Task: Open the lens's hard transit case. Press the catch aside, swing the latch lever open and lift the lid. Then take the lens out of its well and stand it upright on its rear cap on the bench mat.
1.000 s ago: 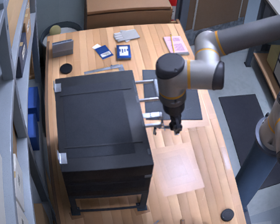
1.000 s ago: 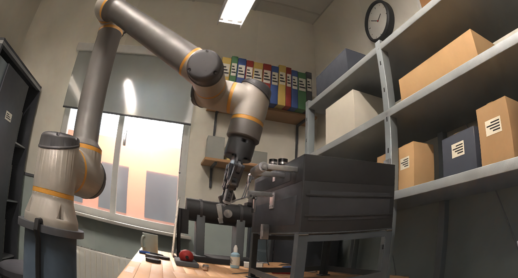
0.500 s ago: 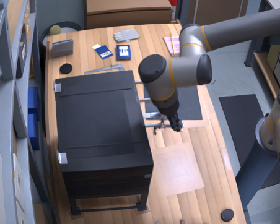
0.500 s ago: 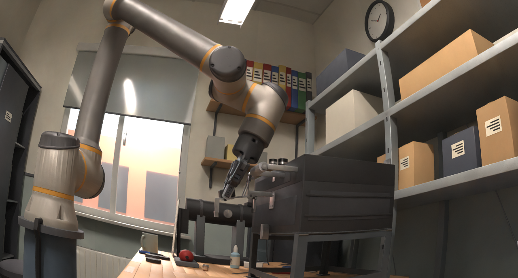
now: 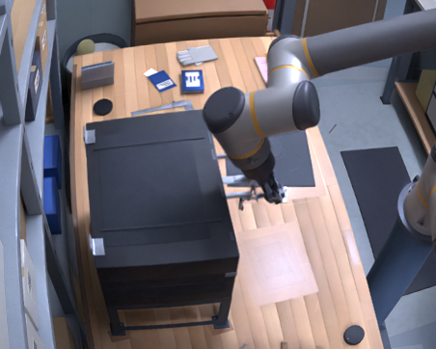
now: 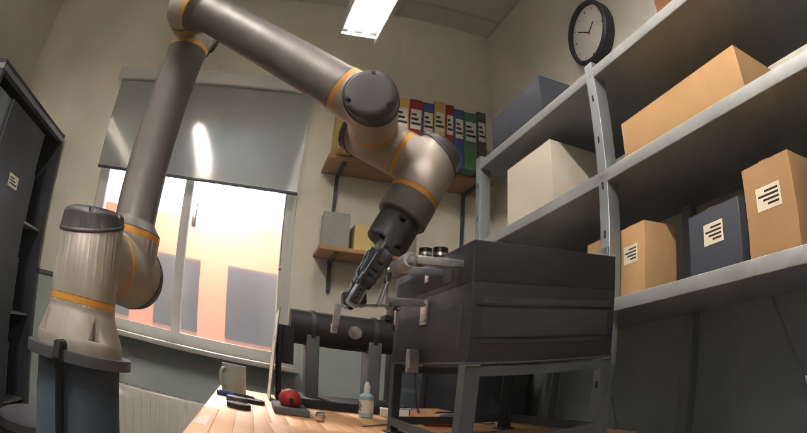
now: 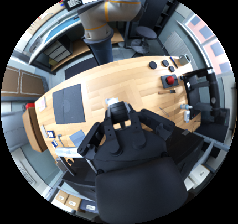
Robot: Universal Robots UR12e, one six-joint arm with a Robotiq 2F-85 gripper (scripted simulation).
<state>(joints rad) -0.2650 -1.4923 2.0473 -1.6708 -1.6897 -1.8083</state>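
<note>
My gripper (image 5: pixel 277 194) (image 6: pixel 351 302) (image 7: pixel 117 105) hangs just off the front of the black transit case (image 5: pixel 156 190) (image 6: pixel 502 306) and is closed on the end of the grey latch lever (image 5: pixel 248 194) (image 6: pixel 389 302), which sticks out level from the case front. The case sits on a metal stand at the shelf side of the bench, its lid down flat. A lid handle (image 5: pixel 225 155) (image 6: pixel 431 260) juts out above the lever. The lens is hidden inside the case. The dark bench mat (image 5: pixel 279 159) (image 7: pixel 67 103) lies flat on the wood beyond my wrist.
Behind the case a grey shelving rack (image 6: pixel 649 165) holds boxes. A black tube on posts (image 6: pixel 338 329) stands past the gripper. Small cards, a glove and a disc (image 5: pixel 102 106) lie at the bench's far end; a pale square patch (image 5: pixel 277 260) marks the near wood.
</note>
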